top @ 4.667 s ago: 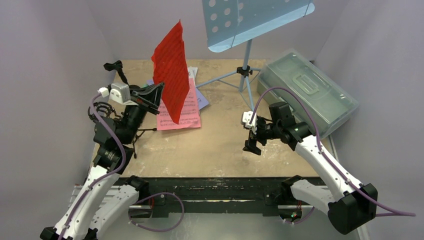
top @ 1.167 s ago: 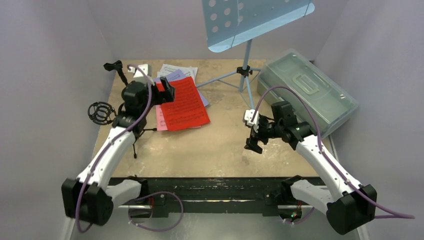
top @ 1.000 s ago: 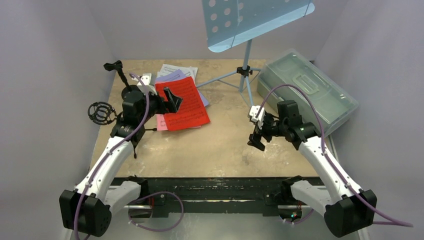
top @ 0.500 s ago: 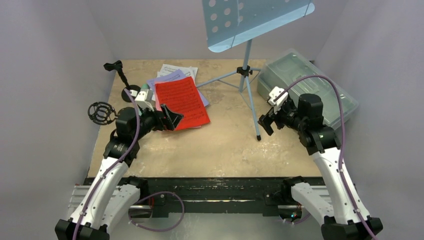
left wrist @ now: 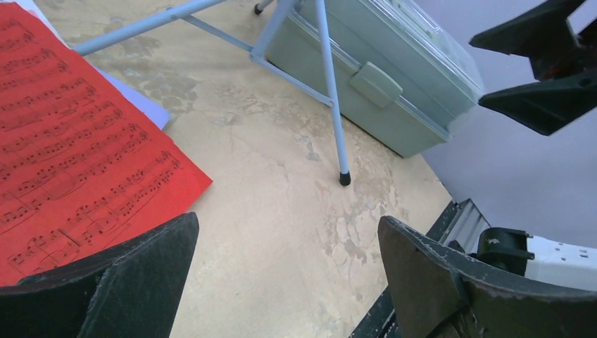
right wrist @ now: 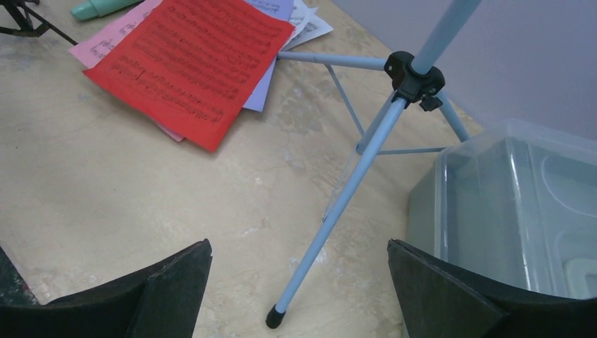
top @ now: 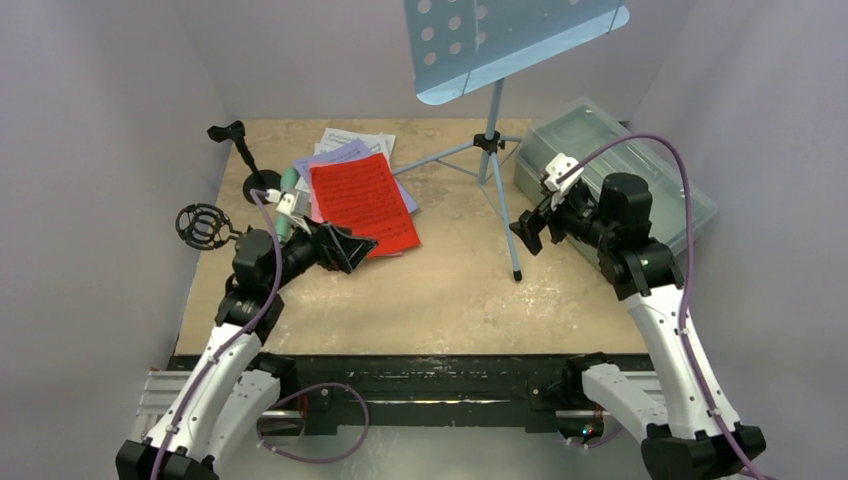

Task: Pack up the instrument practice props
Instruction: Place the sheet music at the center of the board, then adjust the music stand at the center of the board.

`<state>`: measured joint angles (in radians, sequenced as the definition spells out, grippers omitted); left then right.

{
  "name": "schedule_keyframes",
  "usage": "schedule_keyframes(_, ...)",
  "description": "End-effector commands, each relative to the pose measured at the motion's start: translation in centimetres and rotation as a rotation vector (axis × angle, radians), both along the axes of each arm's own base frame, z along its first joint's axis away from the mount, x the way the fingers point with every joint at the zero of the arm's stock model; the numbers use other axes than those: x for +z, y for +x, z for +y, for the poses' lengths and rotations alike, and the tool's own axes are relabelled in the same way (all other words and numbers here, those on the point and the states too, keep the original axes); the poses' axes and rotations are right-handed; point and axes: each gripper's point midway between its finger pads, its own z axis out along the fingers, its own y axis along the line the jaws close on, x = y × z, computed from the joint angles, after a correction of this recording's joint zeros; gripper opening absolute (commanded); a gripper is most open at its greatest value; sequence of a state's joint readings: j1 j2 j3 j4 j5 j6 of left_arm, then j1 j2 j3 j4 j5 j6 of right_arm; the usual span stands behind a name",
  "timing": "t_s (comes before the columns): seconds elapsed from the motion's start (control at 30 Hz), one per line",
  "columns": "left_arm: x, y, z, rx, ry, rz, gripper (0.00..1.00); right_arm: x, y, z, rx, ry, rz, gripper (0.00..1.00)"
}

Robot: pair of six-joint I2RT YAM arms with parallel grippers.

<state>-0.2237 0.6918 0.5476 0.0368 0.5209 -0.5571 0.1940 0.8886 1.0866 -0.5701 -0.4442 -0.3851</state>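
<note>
The counter carried all the things. The light-blue music rack stood upright at the back on its tripod legs, and one leg reached forward toward the middle of the counter. The translucent grey-green box lay at the right side with its lid closed, just beside these legs.

The right fingers were spread wide and held nothing. They hung in the air in front of the box, near the forward leg but apart from it. The left fingers were also fully apart and empty, over the near corner of the red sheet. They did not touch the paper.

The red sheet lay on top of a loose pile left of the rack. A pink sheet showed under it, then a lilac sheet, and white sheets were farthest back.

At the left edge stood the black microphone tripod with its round cage holder. Behind it was the round-base pole, tilted toward the back corner. The teal microphone lay flat just beside the pile, between the pole's base and the sheets.
</note>
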Motion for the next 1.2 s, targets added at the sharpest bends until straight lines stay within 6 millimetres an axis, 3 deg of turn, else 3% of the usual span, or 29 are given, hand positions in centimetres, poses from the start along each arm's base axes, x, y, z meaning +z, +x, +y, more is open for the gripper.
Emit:
schedule_keyframes(0.0,2.6,-0.4,-1.5,-0.073,-0.115,-0.117,0.99,1.1,1.7,1.6,0.05,0.077,-0.057,0.99)
schedule_keyframes(0.2,1.0,0.9,-6.3,-0.073,-0.191,-0.03,0.99,-0.3,4.7,3.0,0.044,0.249,0.059,0.99)
schedule_keyframes(0.3,0.8,2.1,-9.0,-0.053,-0.227,-0.019,0.99,-1.0,5.5,1.6,0.005,0.341,0.099,0.99)
schedule_keyframes(0.43,-0.5,5.0,-13.4,0.003,-0.183,0.02,0.99,-1.5,5.2,0.7,-0.009,0.422,0.126,0.99)
schedule_keyframes(0.47,-1.9,6.0,-14.9,0.015,-0.153,0.055,0.98,-1.4,5.3,0.0,-0.031,0.432,0.115,0.99)
schedule_keyframes(0.6,-4.3,9.1,-20.0,0.055,-0.112,0.135,0.85,-0.8,5.1,-2.0,-0.108,0.458,0.076,0.99)
schedule_keyframes(0.73,-7.3,11.7,-24.1,0.135,-0.046,0.213,0.79,-0.6,5.3,-4.2,-0.205,0.495,0.053,0.99)
schedule_keyframes(0.87,-8.4,14.0,-26.6,0.239,0.012,0.223,0.77,-0.5,5.6,-5.7,-0.263,0.514,0.057,0.99)
schedule_keyframes(1.03,-8.1,15.0,-28.2,0.261,0.011,0.178,0.71,-0.5,5.3,-5.4,-0.245,0.522,0.066,0.99)
schedule_keyframes(1.17,-8.6,16.5,-28.9,0.308,0.044,0.174,0.61,-0.3,5.2,-5.2,-0.233,0.527,0.068,0.99)
